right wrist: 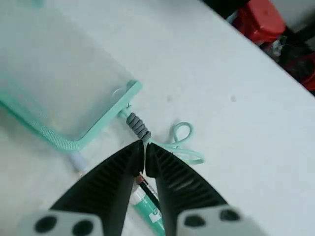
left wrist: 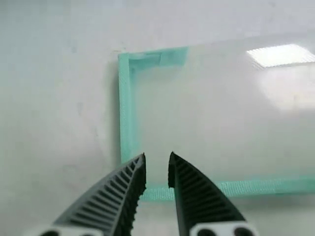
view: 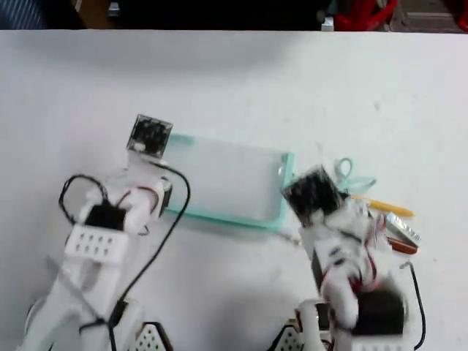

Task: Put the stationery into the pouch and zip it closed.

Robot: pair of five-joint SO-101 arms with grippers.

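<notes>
Right end effector [right wrist: 144,147] closed, empty, near the zip pull [right wrist: 138,127] of the pouch [view: 230,179], left end effector [left wrist: 156,162] ajar, empty, over its left edge; unzipping for the stationery [view: 391,219] likely needs that edge pinned.

No text, number or sign can be read on the surface or the arms. Print on the green stationery piece [right wrist: 149,210] at the lower middle of the right wrist frame is too blurred to read.

Room beyond the pouch [view: 230,183]
The left arm [view: 110,212] and right arm [view: 344,241] flank it; pens [view: 391,219] lie beside the right; the far table [view: 219,80] gives passage.
</notes>
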